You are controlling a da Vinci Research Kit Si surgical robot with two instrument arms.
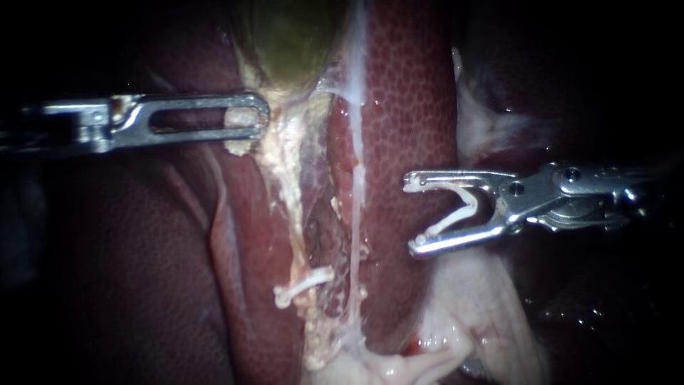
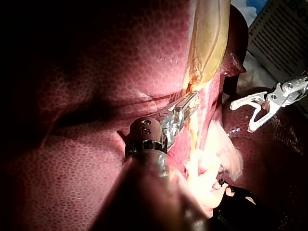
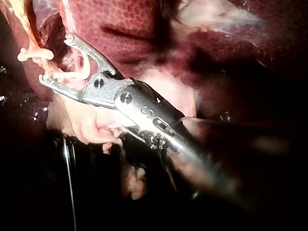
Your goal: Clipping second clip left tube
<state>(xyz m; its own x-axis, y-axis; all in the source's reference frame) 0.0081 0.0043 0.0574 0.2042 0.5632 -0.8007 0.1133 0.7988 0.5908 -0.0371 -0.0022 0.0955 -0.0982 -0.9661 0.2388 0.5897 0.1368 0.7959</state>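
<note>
Entering from the left, the left instrument point(image 1: 258, 114) is seen with jaws clamped on pale tissue point(image 1: 241, 146) under the gallbladder point(image 1: 285, 36). The left tube point(image 1: 288, 192), pale yellow and ragged, runs down the liver point(image 1: 406, 107), and a white clip point(image 1: 303, 284) is fixed across its lower end. The right instrument point(image 1: 413, 212) is held apart from it, with its jaws spread wide and gripping an open clip point(image 1: 459, 210).

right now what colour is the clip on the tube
White; the clip shows best in the endoscope view.
</note>
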